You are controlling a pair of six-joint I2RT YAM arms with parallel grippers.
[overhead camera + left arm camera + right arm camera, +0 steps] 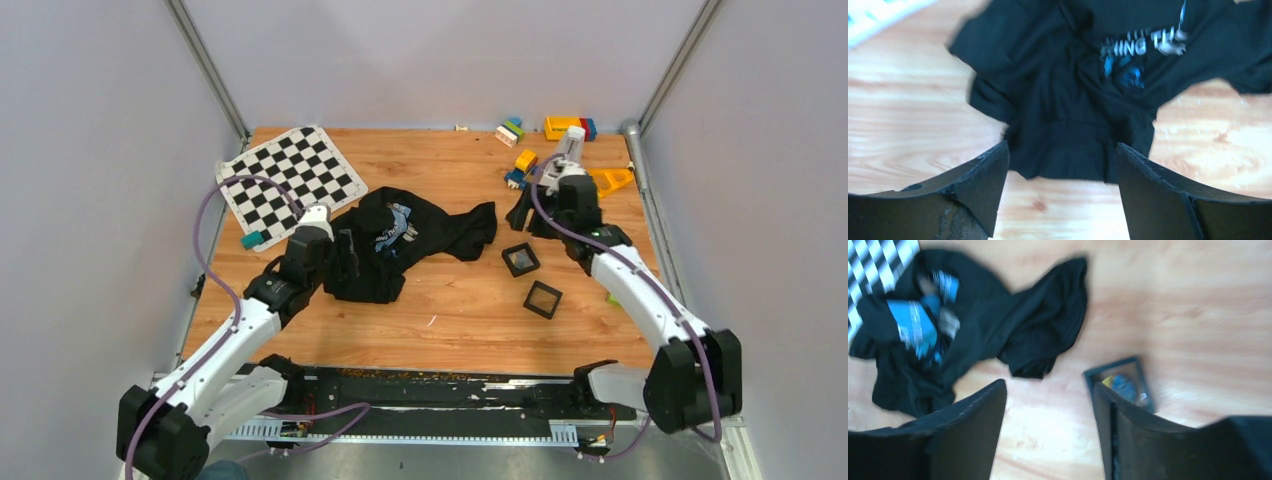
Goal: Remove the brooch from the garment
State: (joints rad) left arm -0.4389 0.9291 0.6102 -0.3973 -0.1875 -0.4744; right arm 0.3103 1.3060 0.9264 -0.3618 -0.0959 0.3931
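The garment (400,240) is a crumpled black T-shirt with a blue and white print, lying mid-table. It also shows in the left wrist view (1068,120) and the right wrist view (1013,325). A small pale blurred spot (949,322) beside the print may be the brooch; it also shows in the left wrist view (1172,48). My left gripper (346,256) is open and empty at the shirt's left near edge, its jaws (1060,160) well above the cloth. My right gripper (520,213) is open and empty just right of the shirt's sleeve, over bare wood (1048,395).
Two black square frames (520,259) (543,298) lie right of the shirt; one shows by my right finger (1120,382). A chequered mat (290,178) lies at the back left. Coloured toy blocks (545,135) sit at the back right. A small teal block (251,240) lies by the mat.
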